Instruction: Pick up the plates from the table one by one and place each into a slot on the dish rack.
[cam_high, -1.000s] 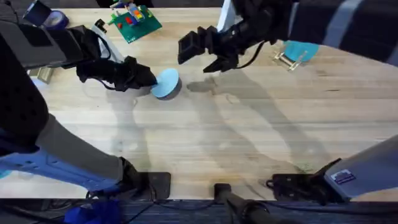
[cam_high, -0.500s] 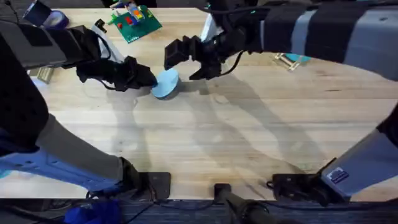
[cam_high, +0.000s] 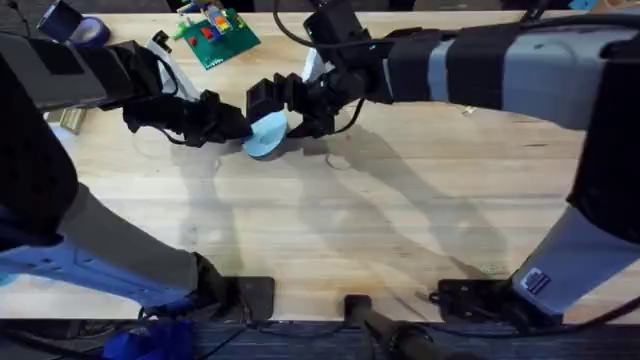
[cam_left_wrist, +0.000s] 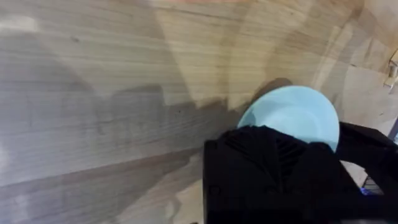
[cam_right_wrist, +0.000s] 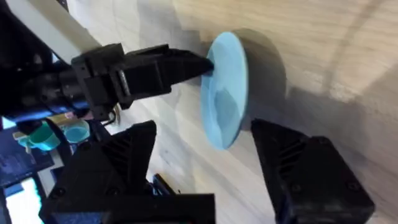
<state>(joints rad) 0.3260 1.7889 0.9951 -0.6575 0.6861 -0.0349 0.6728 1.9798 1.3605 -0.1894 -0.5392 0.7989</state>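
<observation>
While the left gripper (cam_high: 238, 128) clamps the pale blue plate (cam_high: 266, 136) on edge over the table (cam_high: 400, 230), the right gripper (cam_high: 290, 105) (jaws apart) straddles it — a handover, racking not yet done.

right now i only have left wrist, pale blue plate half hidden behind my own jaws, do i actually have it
Observer: Yes. The right wrist view shows the left jaws shut on the rim of the pale blue plate, which is tipped up nearly on edge.
Operator: where's the right arm
Observer: It has reached across to the same plate. The right jaws are open, one on each side of the plate's face.
Operator: anything close behind it
Observer: Overhead, the green toy-brick baseplate lies farther back by the table edge, well apart from the plate.
</observation>
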